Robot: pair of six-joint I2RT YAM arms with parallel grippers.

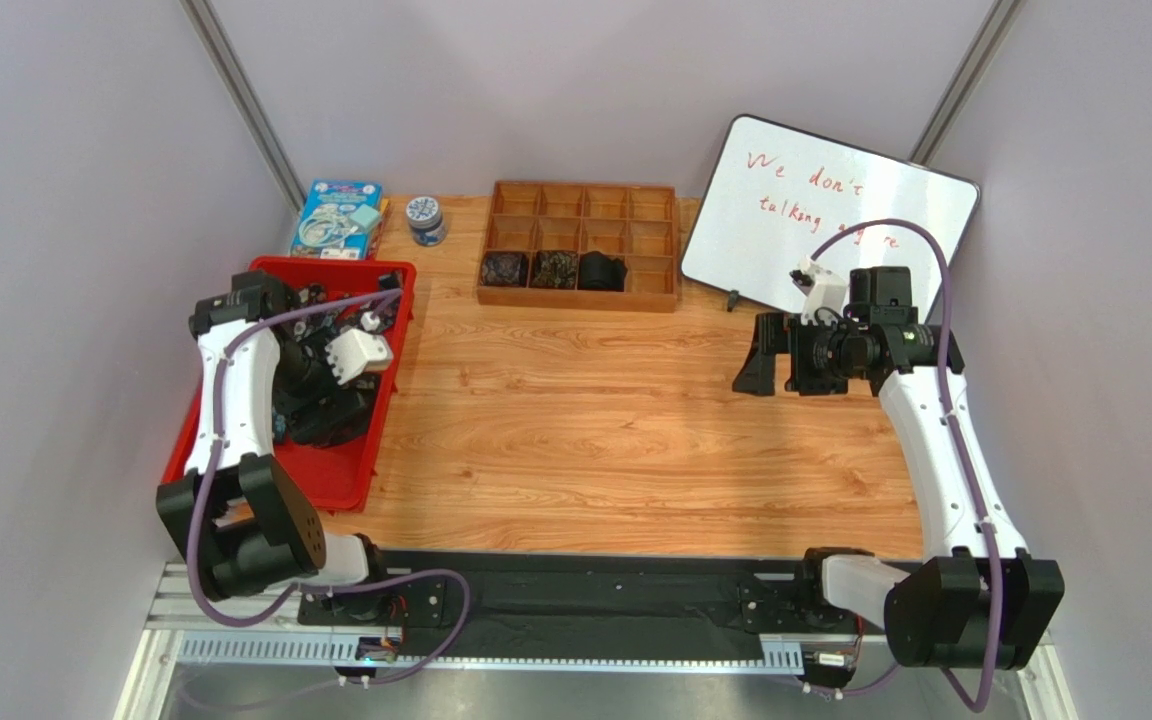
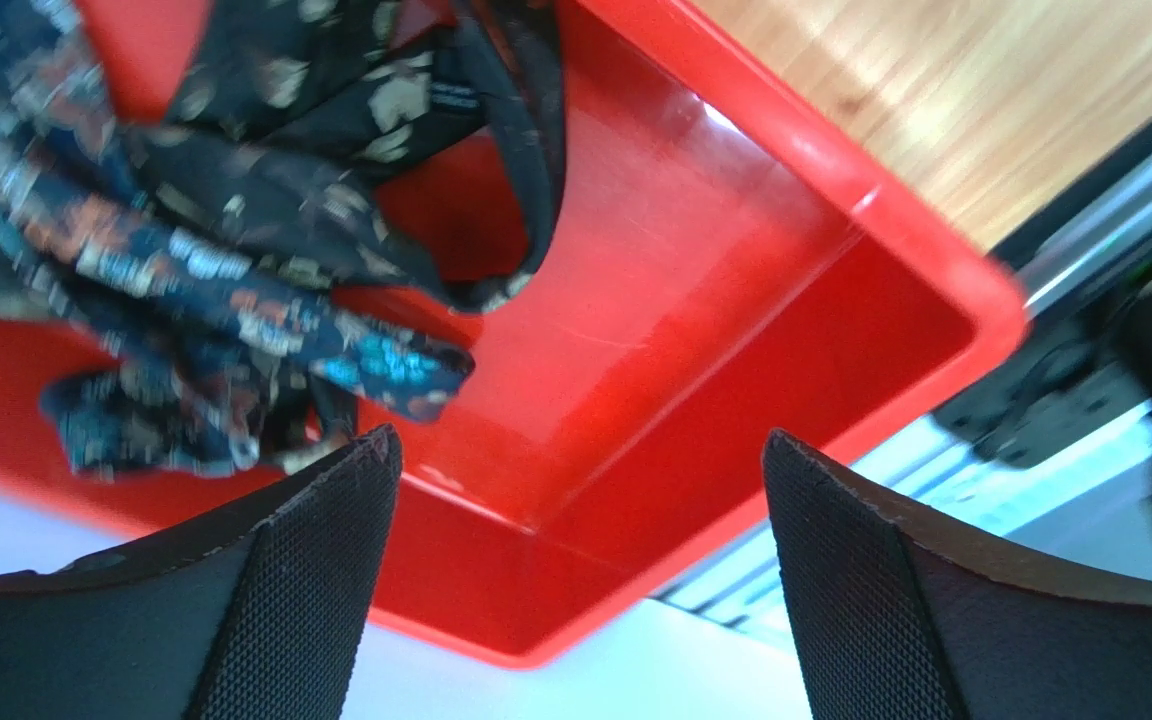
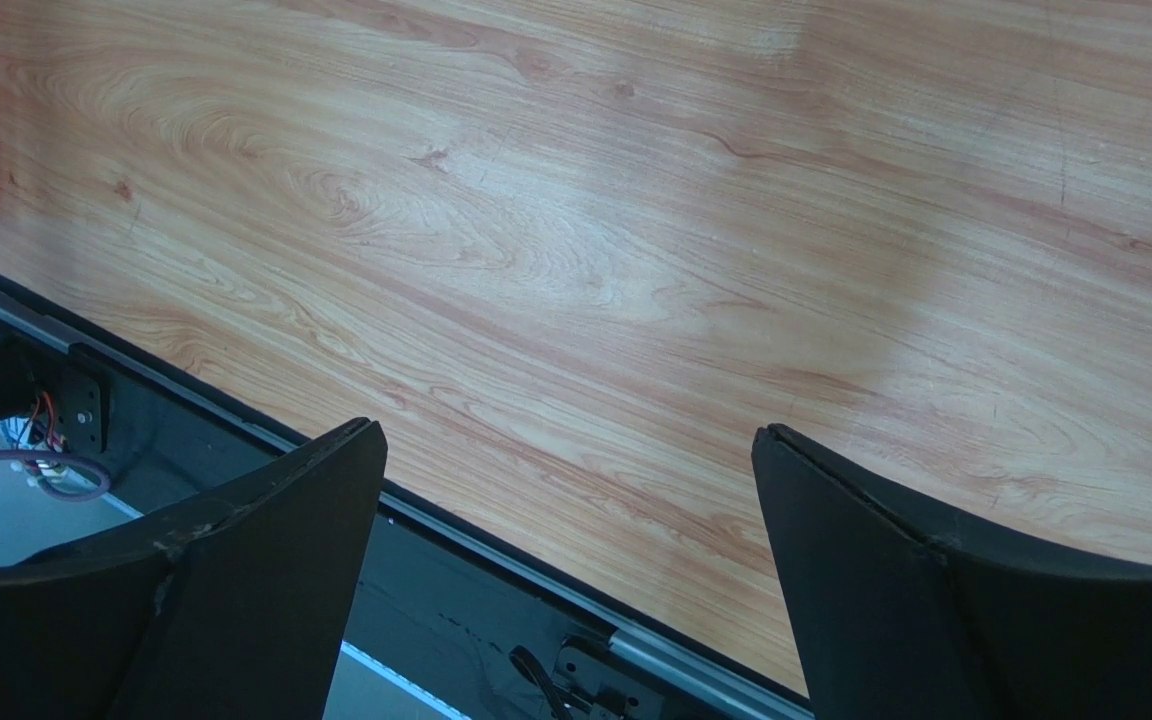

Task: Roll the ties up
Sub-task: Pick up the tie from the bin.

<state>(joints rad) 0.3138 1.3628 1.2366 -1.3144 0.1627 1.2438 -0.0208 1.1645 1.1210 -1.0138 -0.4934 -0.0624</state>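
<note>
Wooden counter (image 1: 612, 435) carries everything. Whiteboard (image 1: 838, 210) with red writing leans at the far right. Red bin (image 1: 342, 465) sits at the left edge. Divided wooden tray (image 1: 582, 248) sits far centre. Loose ties (image 2: 237, 300) lie heaped in the bin, dark fabric with pale speckles, some blue-orange patterned. Left end effector (image 2: 575, 450) hangs over the bin's near end, jaws spread wide, gripping nothing, ties just beside one finger. Right end effector (image 3: 567, 435) is over bare counter, jaws wide apart, empty. Blue book (image 1: 337, 218) lies beyond the bin. Three rolled ties (image 1: 552, 270) sit in neighbouring near-row tray compartments. Small jar (image 1: 425, 221) stands between book and tray.
</note>
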